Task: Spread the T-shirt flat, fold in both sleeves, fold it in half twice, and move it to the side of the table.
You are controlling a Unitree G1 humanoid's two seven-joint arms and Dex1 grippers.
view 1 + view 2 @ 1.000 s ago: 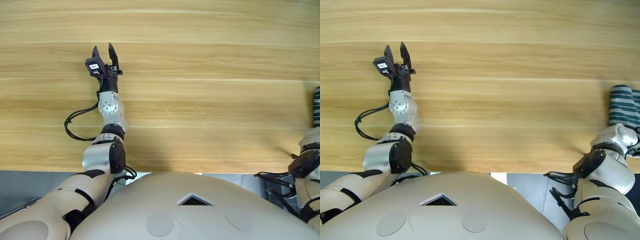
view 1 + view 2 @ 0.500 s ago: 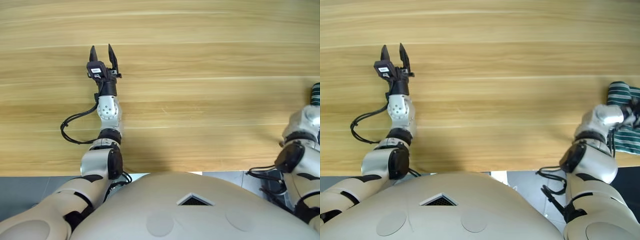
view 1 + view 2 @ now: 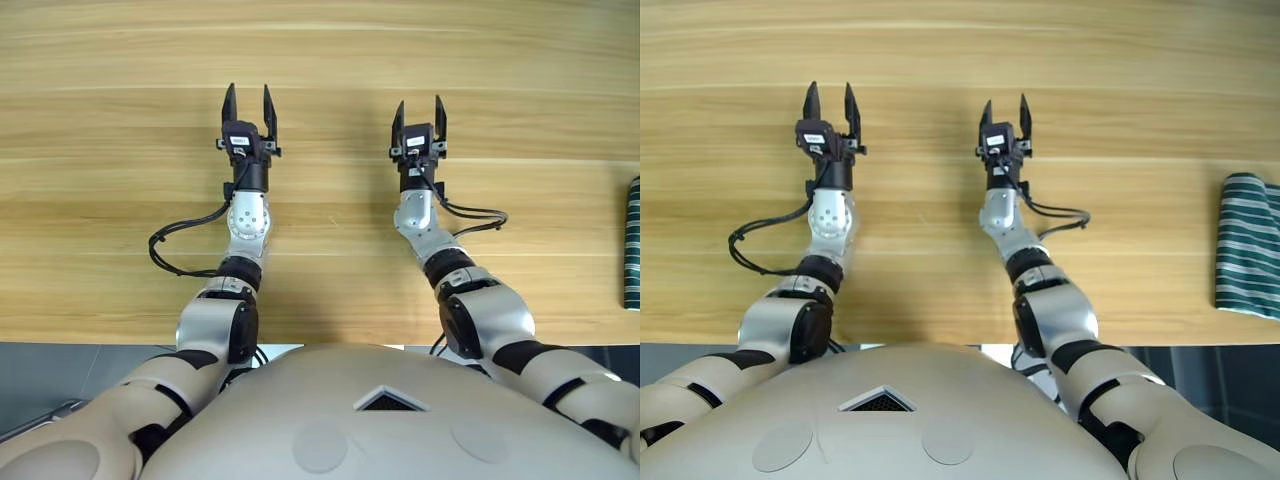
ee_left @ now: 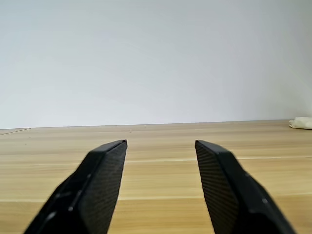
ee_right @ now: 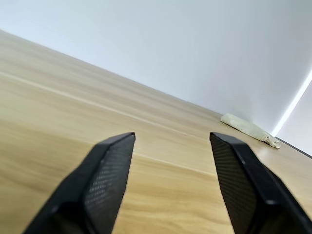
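The T-shirt (image 3: 1245,245), dark green with white stripes, lies folded into a narrow stack at the right edge of the wooden table (image 3: 320,50); a sliver of the T-shirt (image 3: 633,240) shows in the left eye view. My left gripper (image 3: 248,100) hovers over bare wood at centre left, open and holding nothing. My right gripper (image 3: 419,113) stands beside it at centre right, also open and holding nothing, well away from the shirt. Each wrist view shows its own black fingers (image 4: 100,180) (image 5: 105,180) spread over the tabletop.
A pale flat object (image 5: 248,129) lies far off on the table near the white wall; the same object (image 4: 302,123) shows at the edge of the left wrist view. The table's near edge (image 3: 330,345) runs just in front of my torso.
My right arm has swung from the shirt at the table's right edge to the centre, leaving the shirt lying there. My left gripper has shifted a little to the right.
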